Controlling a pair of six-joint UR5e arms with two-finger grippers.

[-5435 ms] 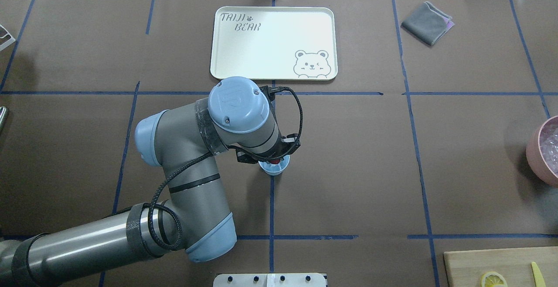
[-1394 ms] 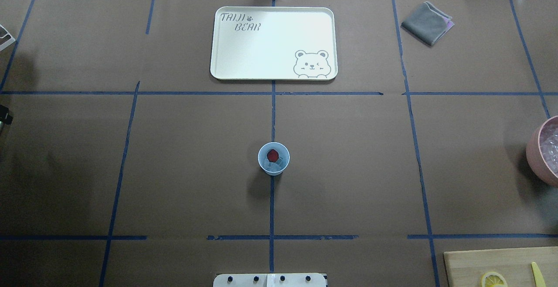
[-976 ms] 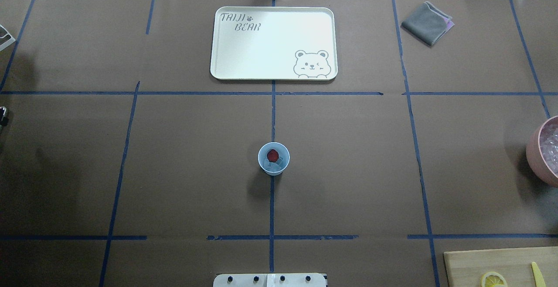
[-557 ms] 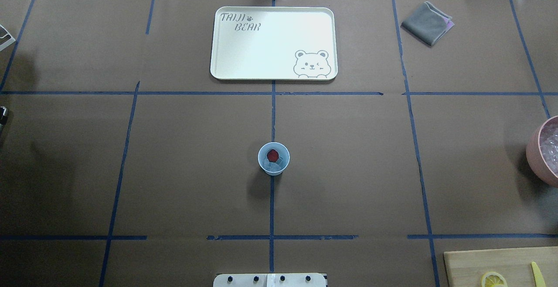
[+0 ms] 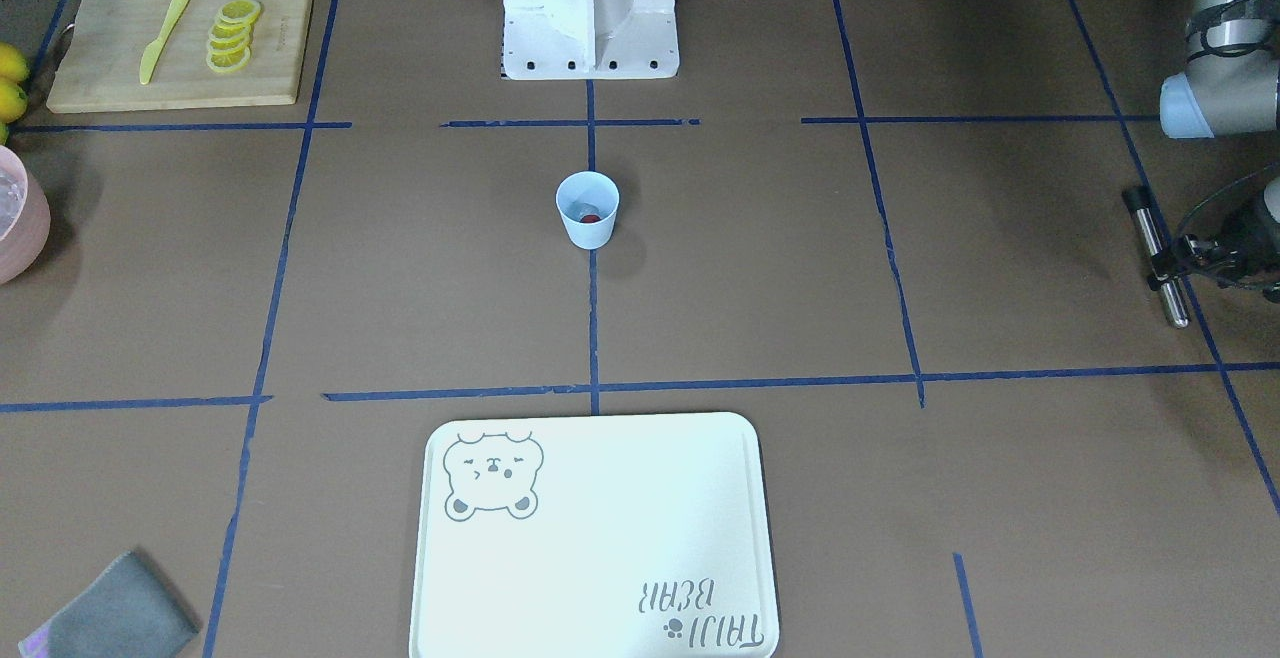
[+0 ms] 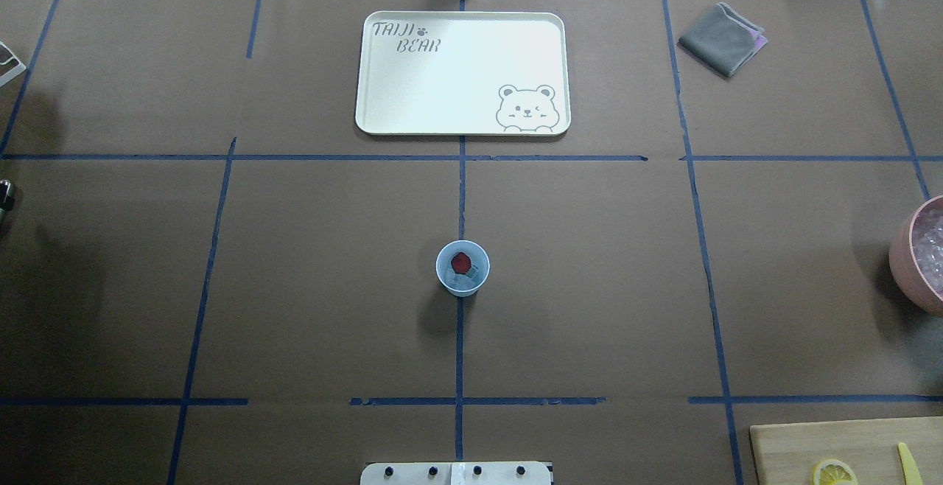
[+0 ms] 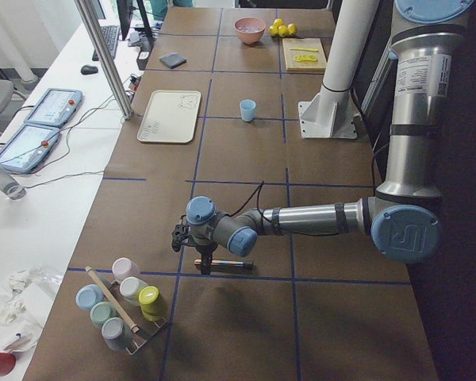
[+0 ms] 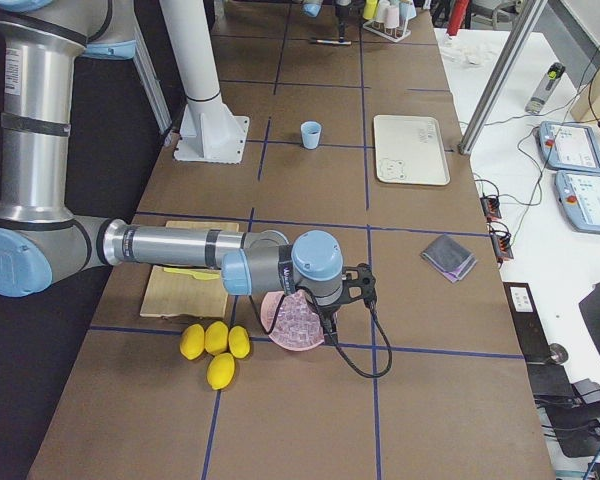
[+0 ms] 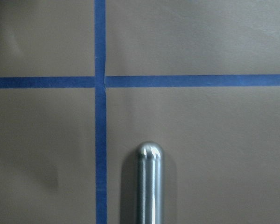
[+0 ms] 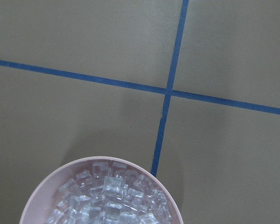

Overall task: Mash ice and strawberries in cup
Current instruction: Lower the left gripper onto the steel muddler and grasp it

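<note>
**Exterior front-facing.** Located the cup (image 5: 588,230) upright at the middle of the table (image 5: 760,268), on a blue tape line (image 5: 592,318), well apart from both arms. Noted the left gripper (image 5: 1172,268) low at the view's right edge, over a metal rod (image 5: 1146,226) lying flat on the table. Could not tell whether clenched on the rod or released.

**Overhead exterior.** Confirmed the strawberry (image 6: 461,262) and the ice (image 6: 467,276) side by side inside the cup, both whole and not yet mashed. Saw no arm over the table's middle.

**Exterior left.** Placed the left gripper directly above the rod. Read the rod's long axis as running across the table, roughly square to the line toward the cup.

**Exterior right.** Placed the right gripper (image 8: 327,313) at the opposite end, above a pink bowl (image 8: 302,347). Could not tell its state from here.

**Left wrist-mounted.** Showed only the rod's rounded end at lower middle, parallel to a tape line, with no fingers in view.

**Right wrist-mounted.** Showed ice cubes (image 10: 107,196) in the pink bowl below, with no fingers in view.

**Assessment.** Judged the left arm nearest the rod. Expected a grasp across the rod's narrow width, then a carry along the table toward the robot's right to the cup.
</note>
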